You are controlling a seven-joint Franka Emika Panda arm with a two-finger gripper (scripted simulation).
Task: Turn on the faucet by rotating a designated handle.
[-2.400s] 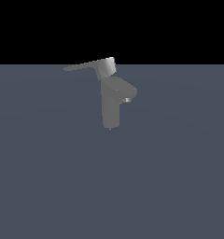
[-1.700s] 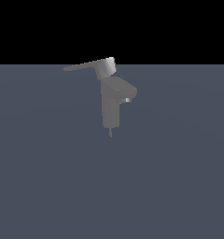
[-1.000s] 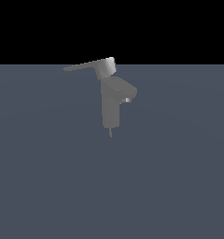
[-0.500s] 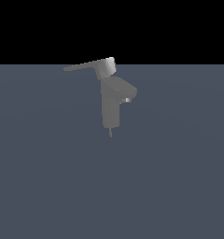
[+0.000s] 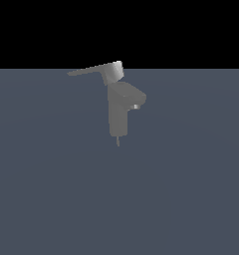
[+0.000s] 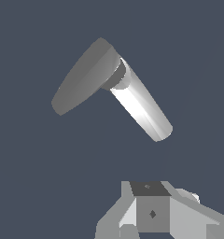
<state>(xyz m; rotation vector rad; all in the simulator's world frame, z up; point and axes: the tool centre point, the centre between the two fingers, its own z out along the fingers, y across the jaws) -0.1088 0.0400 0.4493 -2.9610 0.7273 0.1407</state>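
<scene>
The handle has not moved: the faucet [image 5: 120, 112] and its handle [image 6: 83, 78] lie beyond the gripper [image 6: 151, 219], untouched, its opening hidden, so a misjudged approach may strike the spout instead.

A bare simulated test scene, not a kitchen or bathroom: the exterior view shows one flat, untextured slate-blue floor [image 5: 57, 199] running to a straight horizon under solid black. A lone grey faucet [image 5: 118, 117] stands on that floor, mounted to no sink or wall, with its handle [image 5: 91, 70] reaching toward the exterior view's left. Every surface is smooth, as in a computer render. The wrist view gives the same plain blue-grey ground behind the faucet, with blocky grey parts of the robot's hand [image 6: 151, 212] at the frame's edge.
</scene>
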